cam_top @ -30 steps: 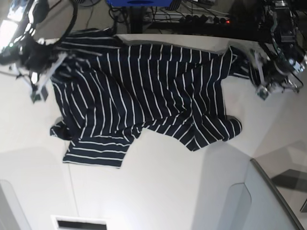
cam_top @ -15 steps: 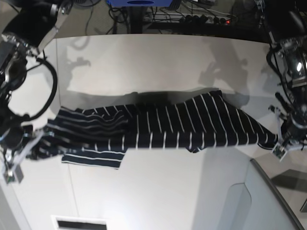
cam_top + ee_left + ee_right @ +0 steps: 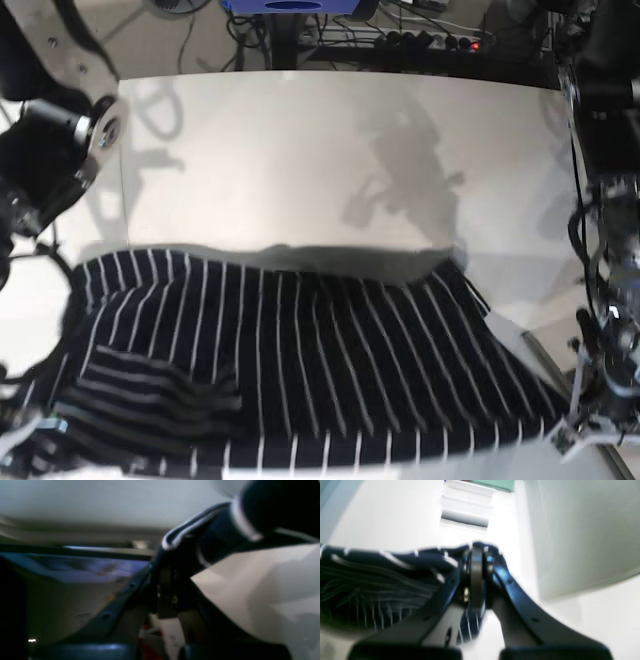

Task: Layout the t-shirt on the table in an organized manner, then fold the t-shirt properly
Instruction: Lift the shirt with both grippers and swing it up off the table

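White table [image 3: 300,150] up top, and the navy striped t-shirt [image 3: 300,370] hangs stretched wide, left gripper [image 3: 166,590] and right gripper [image 3: 476,580] both pinching its corners.

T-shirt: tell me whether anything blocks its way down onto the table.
Nothing visible does. The t-shirt hangs stretched between the left gripper and right gripper, both shut on it, and the table shows bare.

No text, label, brand, number or sign is showing readably in any view; the t-shirt [image 3: 300,370] is carrying only plain white stripes, and the table [image 3: 300,160] is showing no markings.
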Motion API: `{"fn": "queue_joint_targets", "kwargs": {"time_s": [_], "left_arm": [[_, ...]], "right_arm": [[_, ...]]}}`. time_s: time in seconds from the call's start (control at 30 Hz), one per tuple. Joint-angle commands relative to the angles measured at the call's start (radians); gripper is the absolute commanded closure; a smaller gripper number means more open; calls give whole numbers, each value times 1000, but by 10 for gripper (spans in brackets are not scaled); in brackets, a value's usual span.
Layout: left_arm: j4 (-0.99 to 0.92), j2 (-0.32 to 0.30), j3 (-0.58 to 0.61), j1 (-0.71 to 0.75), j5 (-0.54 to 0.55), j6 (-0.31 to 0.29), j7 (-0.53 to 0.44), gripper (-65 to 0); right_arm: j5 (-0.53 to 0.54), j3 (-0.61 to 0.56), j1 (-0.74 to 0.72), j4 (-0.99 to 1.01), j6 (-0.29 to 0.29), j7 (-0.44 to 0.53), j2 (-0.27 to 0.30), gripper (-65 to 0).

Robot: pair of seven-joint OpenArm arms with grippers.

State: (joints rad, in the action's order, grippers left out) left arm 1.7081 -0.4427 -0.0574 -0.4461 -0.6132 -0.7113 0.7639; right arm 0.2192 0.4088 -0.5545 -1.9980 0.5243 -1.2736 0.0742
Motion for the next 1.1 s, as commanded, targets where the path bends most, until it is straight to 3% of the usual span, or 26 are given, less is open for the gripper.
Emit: {"fn": "queue_joint_targets", "kwargs": {"time_s": [0.0,0.27,0.5,0.87,1.0,1.07], "left_arm": [[-1,-14,6,-52,-32,13,4,0],[-69,-14,100,-242,-46,13,4,0],[-164,2,106,-386,-46,13,4,0],[-383,9,222,-646,-38,13,-7,0],[-472,11,256,-713,-38,14,-57,0],[-520,29,258,-742,-37,58,-85,0]], "right_arm": [[-4,2,-54,-13,-2,31,14,-5],[-4,-47,-215,58,-2,42,77,-5],[-5,-109,-318,147,-3,117,85,-5],[-5,-116,-513,414,-5,300,108,-5],[-5,-116,-574,530,-19,364,134,-5],[-5,-118,-611,613,-40,412,137,-5]]}}
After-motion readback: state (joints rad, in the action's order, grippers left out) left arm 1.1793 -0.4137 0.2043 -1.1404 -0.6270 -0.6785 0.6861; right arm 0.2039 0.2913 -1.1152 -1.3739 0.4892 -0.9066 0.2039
